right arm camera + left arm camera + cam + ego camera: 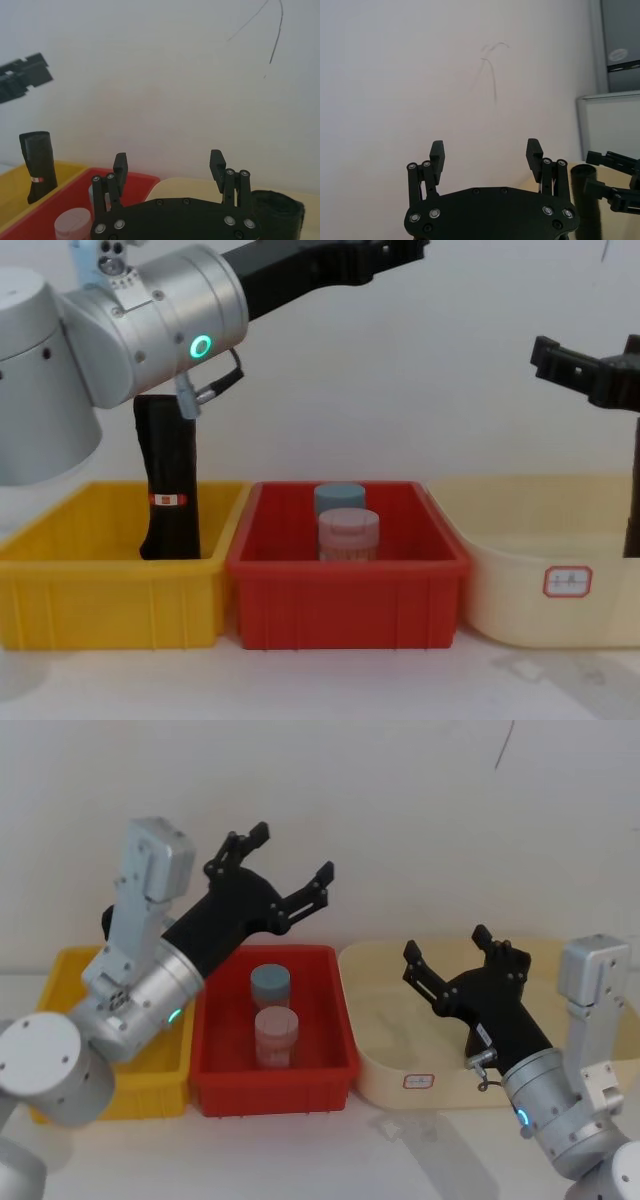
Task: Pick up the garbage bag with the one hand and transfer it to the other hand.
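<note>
The garbage bag (pixel 587 205), a plain black roll, stands upright in the beige tub (pixel 385 1075); its top also shows in the right wrist view (pixel 277 215) and at the chest view's right edge (pixel 633 490). My right gripper (pixel 447 945) hangs open over the tub, just above and beside the roll without touching it (pixel 169 160) (pixel 590 350). My left gripper (pixel 290 852) is raised high above the red bin (pixel 215 1075), open and holding nothing (pixel 485 150).
A second black roll with a red-orange band (pixel 168 480) leans in the yellow bin (pixel 60 570) under my left arm. Two lidded jars, one blue-grey (pixel 269 985) and one pink (pixel 276 1030), stand in the red bin. A white wall is close behind.
</note>
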`<state>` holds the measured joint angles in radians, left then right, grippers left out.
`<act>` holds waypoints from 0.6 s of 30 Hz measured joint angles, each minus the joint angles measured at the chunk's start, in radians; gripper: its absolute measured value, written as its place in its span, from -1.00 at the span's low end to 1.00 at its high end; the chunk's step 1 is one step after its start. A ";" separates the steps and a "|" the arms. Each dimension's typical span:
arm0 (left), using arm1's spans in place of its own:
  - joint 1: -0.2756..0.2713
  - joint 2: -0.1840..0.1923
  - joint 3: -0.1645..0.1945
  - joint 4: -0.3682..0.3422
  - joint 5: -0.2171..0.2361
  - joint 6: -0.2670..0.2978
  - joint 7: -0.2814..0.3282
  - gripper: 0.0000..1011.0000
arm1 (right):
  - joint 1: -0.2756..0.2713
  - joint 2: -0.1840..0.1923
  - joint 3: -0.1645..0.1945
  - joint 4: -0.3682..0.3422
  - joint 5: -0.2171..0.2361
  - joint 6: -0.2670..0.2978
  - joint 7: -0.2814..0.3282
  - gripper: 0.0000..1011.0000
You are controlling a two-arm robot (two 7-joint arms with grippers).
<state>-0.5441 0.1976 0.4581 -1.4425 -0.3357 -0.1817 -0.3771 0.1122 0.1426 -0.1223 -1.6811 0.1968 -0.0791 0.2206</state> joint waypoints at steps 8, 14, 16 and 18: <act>0.101 0.031 -0.031 -0.119 0.074 -0.002 0.106 0.98 | 0.005 0.005 -0.015 0.015 0.000 0.003 0.000 0.98; 0.183 0.054 -0.059 -0.207 0.121 0.010 0.181 0.98 | 0.007 0.009 -0.030 0.024 -0.001 0.007 0.001 0.98; 0.209 0.061 -0.069 -0.235 0.134 0.014 0.202 0.98 | 0.007 0.010 -0.033 0.026 -0.001 0.007 0.001 0.98; 0.222 0.065 -0.074 -0.248 0.141 0.017 0.213 0.98 | 0.007 0.012 -0.039 0.028 -0.002 0.008 0.003 0.98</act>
<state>-0.3224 0.2621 0.3846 -1.6904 -0.1945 -0.1651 -0.1642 0.1188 0.1550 -0.1614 -1.6529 0.1951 -0.0707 0.2232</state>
